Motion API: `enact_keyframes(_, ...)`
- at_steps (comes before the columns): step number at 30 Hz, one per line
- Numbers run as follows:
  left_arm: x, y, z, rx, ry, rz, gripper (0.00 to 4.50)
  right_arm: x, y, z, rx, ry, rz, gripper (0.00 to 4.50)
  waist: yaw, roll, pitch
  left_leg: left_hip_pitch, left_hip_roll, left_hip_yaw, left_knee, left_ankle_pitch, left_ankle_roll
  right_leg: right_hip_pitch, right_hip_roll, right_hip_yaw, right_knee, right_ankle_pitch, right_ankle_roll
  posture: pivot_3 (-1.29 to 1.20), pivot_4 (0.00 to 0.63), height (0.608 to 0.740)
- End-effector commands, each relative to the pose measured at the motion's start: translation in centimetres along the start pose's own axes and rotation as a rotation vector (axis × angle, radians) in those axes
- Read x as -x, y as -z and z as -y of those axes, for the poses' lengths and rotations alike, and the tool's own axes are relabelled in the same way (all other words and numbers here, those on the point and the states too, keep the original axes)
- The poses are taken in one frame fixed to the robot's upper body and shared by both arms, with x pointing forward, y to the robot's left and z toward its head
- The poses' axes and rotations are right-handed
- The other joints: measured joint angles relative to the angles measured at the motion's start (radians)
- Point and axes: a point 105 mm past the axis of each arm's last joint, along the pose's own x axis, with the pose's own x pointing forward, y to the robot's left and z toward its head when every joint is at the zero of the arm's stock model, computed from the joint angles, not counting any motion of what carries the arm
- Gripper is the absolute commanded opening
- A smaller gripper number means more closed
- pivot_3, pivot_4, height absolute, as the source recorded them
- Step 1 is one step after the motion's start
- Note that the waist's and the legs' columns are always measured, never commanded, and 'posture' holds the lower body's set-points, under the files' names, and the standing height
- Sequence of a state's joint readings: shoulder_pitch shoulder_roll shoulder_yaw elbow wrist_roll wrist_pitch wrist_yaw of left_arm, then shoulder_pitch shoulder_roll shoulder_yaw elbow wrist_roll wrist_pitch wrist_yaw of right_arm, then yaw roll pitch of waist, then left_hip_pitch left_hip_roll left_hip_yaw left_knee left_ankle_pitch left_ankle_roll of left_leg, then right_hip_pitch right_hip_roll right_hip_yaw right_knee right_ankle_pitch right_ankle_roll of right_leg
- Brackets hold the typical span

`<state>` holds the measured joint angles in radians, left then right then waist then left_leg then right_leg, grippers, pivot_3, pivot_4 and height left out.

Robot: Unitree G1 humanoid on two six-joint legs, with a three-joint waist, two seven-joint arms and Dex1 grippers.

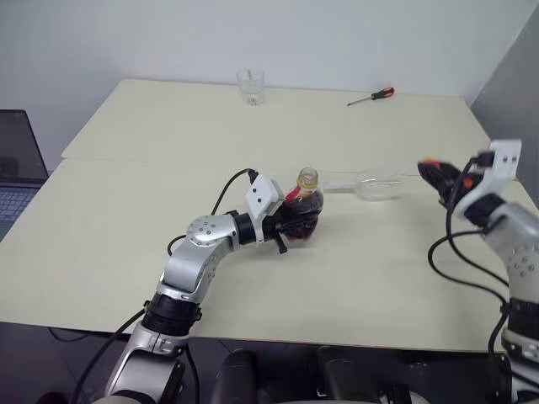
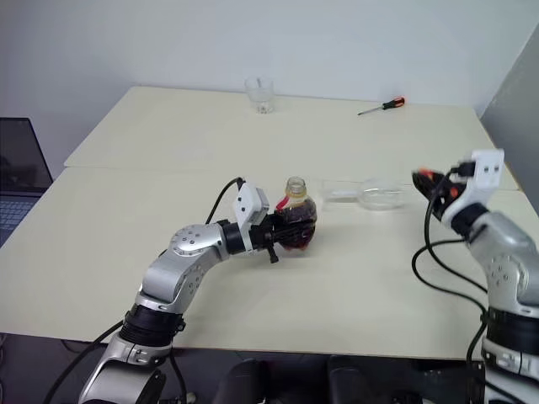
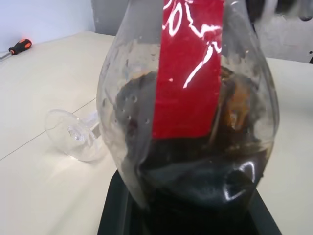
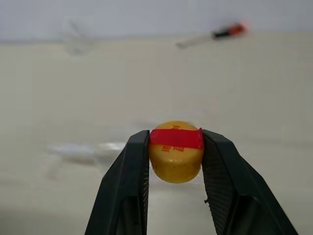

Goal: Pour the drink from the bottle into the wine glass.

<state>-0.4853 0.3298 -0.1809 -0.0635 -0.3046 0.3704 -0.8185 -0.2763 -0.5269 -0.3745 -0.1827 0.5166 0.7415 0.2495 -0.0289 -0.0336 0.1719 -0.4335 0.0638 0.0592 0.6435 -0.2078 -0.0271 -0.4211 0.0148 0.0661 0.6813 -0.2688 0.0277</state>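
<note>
- The bottle [image 1: 304,210] is seen clamped upright in the left gripper [image 1: 296,224] near the middle of the pale table [image 1: 126,252], its neck uncapped and the dark drink [image 3: 195,166] pooled in the lower part of its rounded body.
- A red strip of label [image 3: 188,68] is shown running down the clear plastic in the left wrist view.
- The wine glass [image 1: 375,184] is pictured lying on its side just beyond the bottle — toward the robot's right, bowl to the right and foot [image 3: 73,134] toward the bottle.
- The yellow cap [image 4: 176,157], banded in red, is held pinched between the two black fingers of the right gripper [image 4: 176,152], which is raised over the table's right edge, well apart from the bottle.
- A short clear tumbler [image 1: 251,86] is shown upright at the far side of the table — a red-handled screwdriver [image 1: 371,97] lies to its right.
- A laptop [image 1: 17,160] is partly visible at the left edge.
</note>
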Motion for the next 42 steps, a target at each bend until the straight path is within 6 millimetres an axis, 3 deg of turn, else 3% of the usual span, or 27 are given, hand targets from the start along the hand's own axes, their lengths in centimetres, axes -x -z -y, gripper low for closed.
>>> enact_keyframes(1, -0.1, -1.6, -0.2, -0.036, -0.007, 0.054, 0.72, 1.0, 1.1, 2.2, 0.028, 0.196, 0.016, 1.22, -0.005, 0.001, -0.001, 0.0, 0.0, 0.001, 0.0, 0.0, 0.0, 0.0, 0.0, 0.0, 0.0, 0.0, 0.0, 0.0, 0.15, 0.74)
enact_keyframes(4, -0.1, -1.5, -0.1, -0.034, 0.0, 0.054, 0.72, 1.5, 3.7, 3.9, -0.019, 0.337, -0.018, 1.22, -0.008, 0.002, -0.001, 0.002, 0.0, 0.001, 0.001, 0.0, 0.0, 0.0, 0.001, 0.001, 0.0, 0.0, 0.0, 0.0, 0.15, 0.74)
enact_keyframes(8, -0.2, -1.5, 0.0, -0.035, 0.009, 0.051, 0.72, 1.8, 4.6, 5.1, -0.049, 0.418, -0.016, 1.22, -0.006, 0.002, -0.001, 0.001, -0.001, 0.001, 0.0, 0.0, 0.0, 0.0, 0.001, 0.001, 0.0, 0.0, 0.0, 0.0, 0.15, 0.74)
enact_keyframes(13, -0.2, -1.6, -0.1, -0.037, 0.012, 0.048, 0.72, 1.7, 4.5, 5.3, -0.039, 0.395, -0.026, 2.84, -0.005, 0.002, -0.001, 0.001, -0.001, 0.001, 0.0, 0.0, 0.0, 0.0, 0.001, 0.001, 0.0, 0.0, 0.0, 0.0, 0.15, 0.74)
enact_keyframes(18, 0.0, -1.4, -0.2, -0.034, 0.006, 0.043, 0.72, 1.5, 2.7, 4.2, 0.002, 0.307, 0.002, 4.5, -0.005, 0.002, -0.001, 0.001, -0.001, 0.001, 0.0, 0.0, 0.0, 0.0, 0.001, 0.001, 0.0, 0.0, 0.0, 0.0, 0.15, 0.74)
enact_keyframes(23, 0.4, -1.1, -0.6, -0.031, -0.02, 0.031, 0.72, 1.5, -0.4, 2.9, 0.054, 0.217, 0.044, 4.5, -0.005, 0.002, -0.001, 0.001, -0.001, 0.001, 0.0, 0.0, 0.0, 0.0, 0.001, 0.001, 0.0, 0.0, 0.0, 0.0, 0.15, 0.74)
enact_keyframes(26, 1.0, -1.0, -1.8, -0.026, -0.093, 0.032, 0.72, 1.4, -3.8, 0.7, 0.101, 0.101, 0.101, 4.5, -0.005, 0.002, -0.001, 0.001, -0.001, 0.001, 0.0, 0.0, 0.0, 0.0, 0.001, 0.001, 0.0, 0.0, 0.0, 0.0, 0.15, 0.74)
enact_keyframes(29, 1.8, -0.5, -3.1, -0.026, -0.173, 0.028, 0.72, 1.3, -5.2, -2.7, 0.116, -0.064, 0.093, 4.5, -0.006, 0.002, -0.001, 0.001, 0.0, 0.0, 0.0, 0.0, 0.0, 0.0, 0.001, 0.001, 0.0, 0.0, 0.0, 0.0, 0.15, 0.74)
enact_keyframes(32, 3.3, 1.0, -4.8, -0.005, -0.282, 0.004, 0.72, 2.7, -5.3, -9.6, 0.149, -0.427, 0.04, 4.5, -0.006, 0.002, -0.001, 0.001, 0.0, 0.0, 0.0, 0.0, 0.0, 0.001, 0.001, 0.0, 0.0, 0.0, 0.0, 0.0, 0.15, 0.74)
enact_keyframes(35, 4.6, 1.7, -6.5, -0.003, -0.381, -0.001, 0.72, 4.5, -5.2, -13.3, 0.177, -0.64, 0.01, 4.5, -0.003, 0.002, -0.001, 0.001, 0.0, -0.001, 0.0, 0.0, 0.0, 0.001, 0.002, 0.0, 0.0, 0.0, 0.0, 0.0, 0.15, 0.74)
enact_keyframes(38, 6.1, 1.7, -8.7, -0.008, -0.515, 0.019, 0.72, 6.0, -4.8, -16.0, 0.214, -0.796, -0.028, 4.5, -0.002, 0.0, 0.0, 0.0, 0.0, -0.001, 0.001, 0.0, 0.0, 0.001, 0.0, -0.001, 0.0, 0.0, 0.0, 0.0, 0.15, 0.74)
enact_keyframes(42, 8.5, 1.9, -11.7, -0.029, -0.713, 0.043, 0.72, 6.3, -4.2, -17.9, 0.236, -0.87, -0.049, 4.5, 0.0, 0.0, -0.001, 0.0, 0.0, -0.001, 0.002, 0.0, 0.0, 0.001, -0.001, -0.002, -0.001, 0.0, 0.0, 0.0, 0.15, 0.74)
